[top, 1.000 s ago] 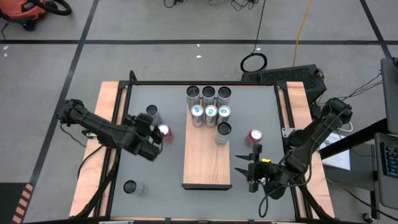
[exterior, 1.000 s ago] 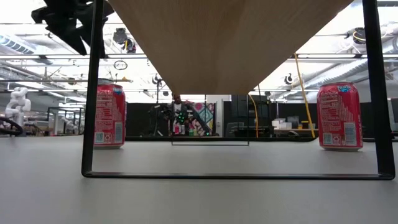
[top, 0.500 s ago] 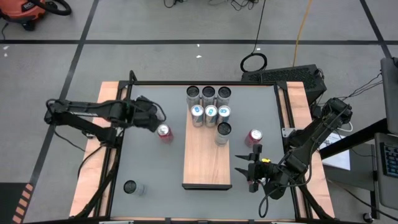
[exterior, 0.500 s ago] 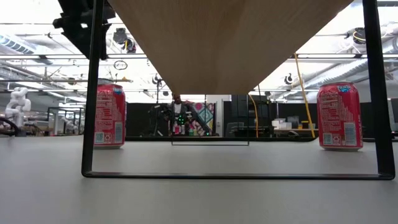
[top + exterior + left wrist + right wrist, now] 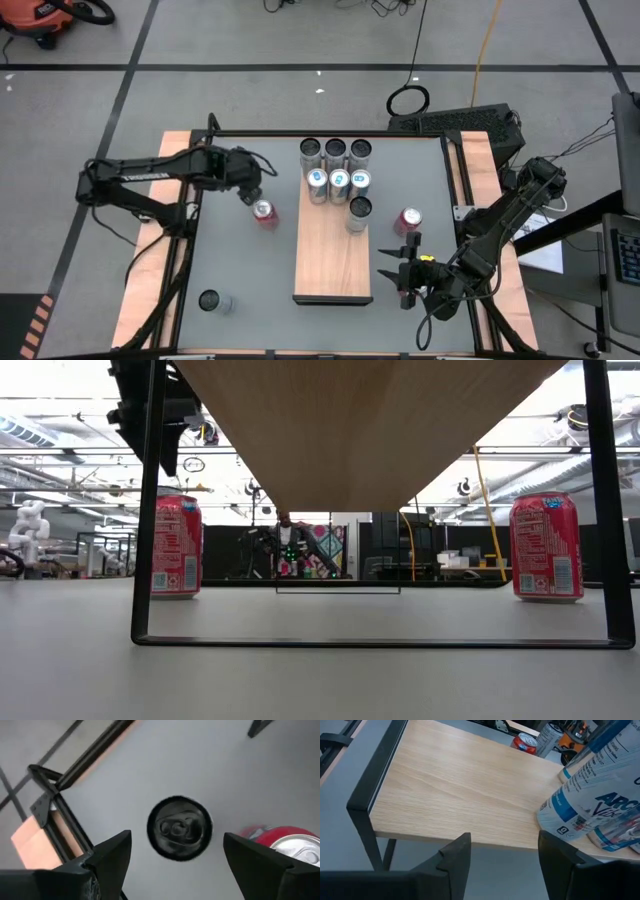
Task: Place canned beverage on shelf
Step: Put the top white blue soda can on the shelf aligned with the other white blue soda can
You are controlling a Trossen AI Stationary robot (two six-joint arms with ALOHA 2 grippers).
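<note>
My left gripper (image 5: pixel 172 857) hangs wide open and empty over a dark-topped can (image 5: pixel 179 827) standing on the grey table (image 5: pixel 240 270) to the left of the shelf (image 5: pixel 333 255). Just beside that can stands a red can (image 5: pixel 264 212) (it shows at the edge of my left wrist view), apart from the shelf. My right gripper (image 5: pixel 398 273) waits near the shelf's right edge, fingers parted, holding nothing. Farther along, white-and-blue cans (image 5: pixel 337 184) stand on the shelf's far end, and another red can (image 5: pixel 408 220) stands on the table right of it.
</note>
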